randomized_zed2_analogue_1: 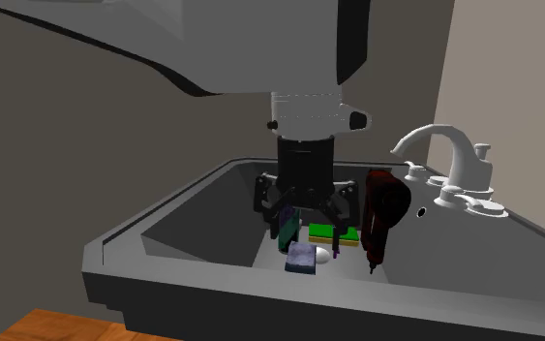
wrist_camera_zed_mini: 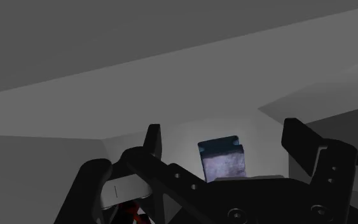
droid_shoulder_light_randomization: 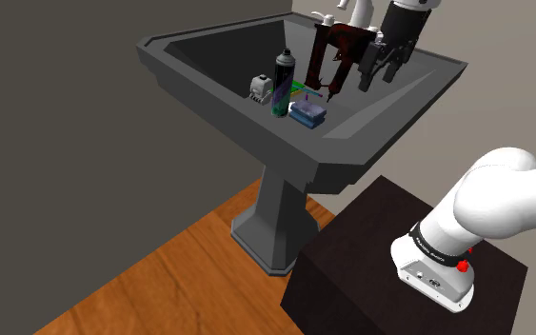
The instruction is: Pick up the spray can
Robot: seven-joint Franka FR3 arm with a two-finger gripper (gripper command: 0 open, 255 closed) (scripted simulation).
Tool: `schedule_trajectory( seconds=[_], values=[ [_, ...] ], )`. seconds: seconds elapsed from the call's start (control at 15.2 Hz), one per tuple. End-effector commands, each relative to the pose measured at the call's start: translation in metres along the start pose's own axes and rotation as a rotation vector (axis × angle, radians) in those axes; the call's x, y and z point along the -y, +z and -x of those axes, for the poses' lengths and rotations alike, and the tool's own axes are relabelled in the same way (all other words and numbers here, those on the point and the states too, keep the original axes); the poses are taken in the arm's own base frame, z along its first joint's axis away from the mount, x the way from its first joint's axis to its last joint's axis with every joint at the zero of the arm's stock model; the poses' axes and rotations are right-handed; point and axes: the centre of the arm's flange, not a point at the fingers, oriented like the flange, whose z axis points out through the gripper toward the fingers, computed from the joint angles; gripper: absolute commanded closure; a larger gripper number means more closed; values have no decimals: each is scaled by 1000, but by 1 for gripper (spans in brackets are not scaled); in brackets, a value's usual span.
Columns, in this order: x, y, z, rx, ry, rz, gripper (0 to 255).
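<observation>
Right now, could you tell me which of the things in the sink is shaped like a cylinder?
The spray can: a dark upright cylinder, tall and slim. The blue block beside it is low and boxy.

- White, glossy arm (droid_shoulder_light_randomization: 504,195) with rounded links.
- Black band (droid_shoulder_light_randomization: 437,249) with tiny pale lettering near its lower end.
- Small red dot (droid_shoulder_light_randomization: 463,266) on the white base flange (droid_shoulder_light_randomization: 432,281).
- All-black gripper (droid_shoulder_light_randomization: 378,78), with round screw holes in its body.

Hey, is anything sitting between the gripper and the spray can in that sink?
Nothing visibly blocks it. The open gripper hangs over the basin, above the blue block beside the upright spray can. The dark red tool stands close alongside and could crowd the approach.
</observation>
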Motion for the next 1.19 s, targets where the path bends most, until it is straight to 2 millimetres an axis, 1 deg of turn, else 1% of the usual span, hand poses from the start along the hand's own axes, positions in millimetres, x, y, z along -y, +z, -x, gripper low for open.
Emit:
schedule_trajectory(
  seconds=[0.0, 0.33, 0.59, 1.12],
  values=[
    [0, 0, 0, 0, 0, 0, 0],
    [37, -5, -58, -8, 91, 52, 0],
    [64, -8, -107, -15, 163, 94, 0],
    [105, -13, -209, -27, 308, 178, 0]
  ],
)
